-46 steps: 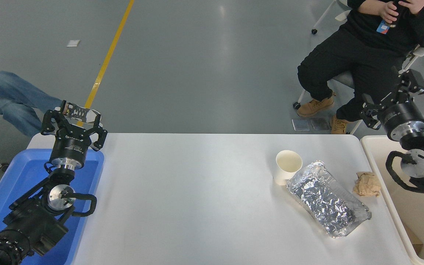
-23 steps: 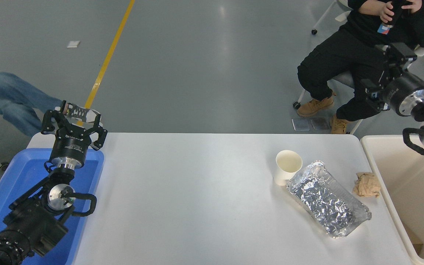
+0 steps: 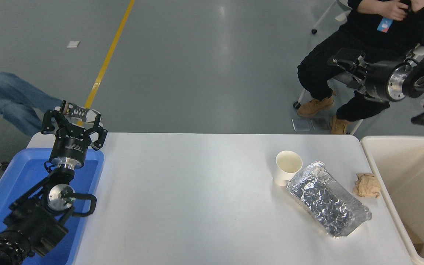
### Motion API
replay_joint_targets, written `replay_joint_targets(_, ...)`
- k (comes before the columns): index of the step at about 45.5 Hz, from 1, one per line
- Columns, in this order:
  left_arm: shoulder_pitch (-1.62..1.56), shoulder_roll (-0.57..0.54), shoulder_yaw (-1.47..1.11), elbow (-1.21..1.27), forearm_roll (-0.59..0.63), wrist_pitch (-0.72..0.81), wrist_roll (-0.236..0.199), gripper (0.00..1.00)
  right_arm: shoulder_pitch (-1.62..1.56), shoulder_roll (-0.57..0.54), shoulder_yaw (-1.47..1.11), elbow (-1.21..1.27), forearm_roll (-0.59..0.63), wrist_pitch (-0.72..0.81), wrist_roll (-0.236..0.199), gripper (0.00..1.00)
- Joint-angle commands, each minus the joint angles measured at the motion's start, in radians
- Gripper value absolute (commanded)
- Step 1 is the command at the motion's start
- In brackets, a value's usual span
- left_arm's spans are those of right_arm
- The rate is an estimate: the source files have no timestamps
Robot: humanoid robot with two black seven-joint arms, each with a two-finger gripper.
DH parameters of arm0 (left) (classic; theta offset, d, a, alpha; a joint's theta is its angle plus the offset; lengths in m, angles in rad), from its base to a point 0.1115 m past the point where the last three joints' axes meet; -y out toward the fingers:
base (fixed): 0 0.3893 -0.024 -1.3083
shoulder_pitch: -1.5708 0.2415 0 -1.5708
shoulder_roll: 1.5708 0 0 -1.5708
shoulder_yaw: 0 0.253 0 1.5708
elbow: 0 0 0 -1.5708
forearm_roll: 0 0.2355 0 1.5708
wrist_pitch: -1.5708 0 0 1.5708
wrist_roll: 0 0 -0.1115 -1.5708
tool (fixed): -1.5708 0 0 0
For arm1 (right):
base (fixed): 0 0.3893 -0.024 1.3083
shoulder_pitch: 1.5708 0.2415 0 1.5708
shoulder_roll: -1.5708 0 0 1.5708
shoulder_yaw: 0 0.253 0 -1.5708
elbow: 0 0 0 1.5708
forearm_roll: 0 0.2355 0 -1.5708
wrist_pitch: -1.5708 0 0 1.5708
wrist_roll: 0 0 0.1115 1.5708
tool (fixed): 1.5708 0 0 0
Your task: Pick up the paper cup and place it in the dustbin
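Head view: the paper cup [image 3: 288, 167] stands upright on the white table [image 3: 197, 198], touching the foil tray [image 3: 328, 198]. The right gripper [image 3: 339, 62] hangs empty, far beyond the cup, wide open. The dustbin [image 3: 381, 176] sits right. The left gripper [image 3: 75, 112], spread and empty, is parked far left.

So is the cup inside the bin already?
No, the cup stands upright on the table, beside the foil tray, and not inside the bin.

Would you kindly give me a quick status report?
Left pincer open, parked over blue tray. Right pincer raised, empty. White paper cup upright, touching foil tray.
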Motion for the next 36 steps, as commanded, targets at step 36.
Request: replay_joint_targets(36, 0.0, 0.0, 0.0, 0.0, 0.0, 0.001, 0.0, 0.99, -0.124, 0.383, -0.222, 0.047, 0.005, 0.096, -0.009, 1.0)
